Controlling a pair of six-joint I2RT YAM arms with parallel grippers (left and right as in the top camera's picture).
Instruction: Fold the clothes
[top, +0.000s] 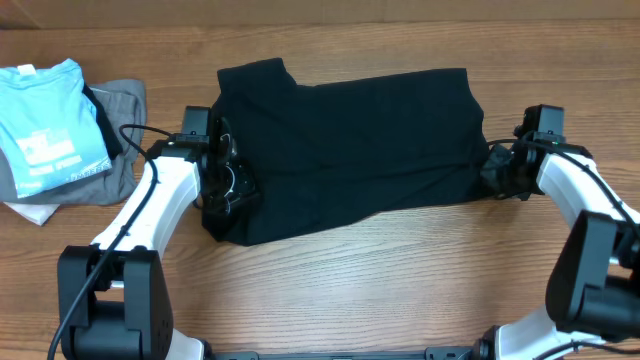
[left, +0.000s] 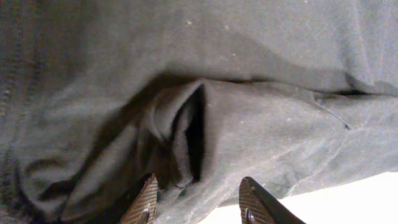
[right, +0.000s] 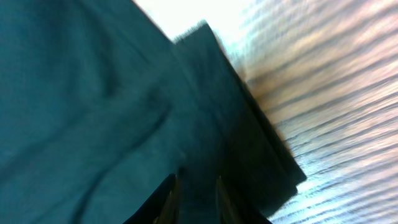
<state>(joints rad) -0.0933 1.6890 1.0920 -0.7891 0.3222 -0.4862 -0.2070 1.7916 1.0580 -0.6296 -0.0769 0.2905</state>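
A black garment (top: 350, 140) lies spread across the middle of the wooden table in the overhead view. My left gripper (top: 225, 185) sits at its left edge. In the left wrist view the jaws (left: 198, 186) are open over a bunched fold of the black cloth (left: 249, 124). My right gripper (top: 500, 170) is at the garment's right edge. In the right wrist view its jaws (right: 196, 186) are close together, pinching the dark cloth (right: 93, 93), with bare table beyond the cloth's edge.
At the far left, a folded light blue shirt (top: 45, 120) lies on a grey garment (top: 125, 140), with a white piece (top: 30, 212) showing under them. Bare wood table (top: 400, 280) runs along the front.
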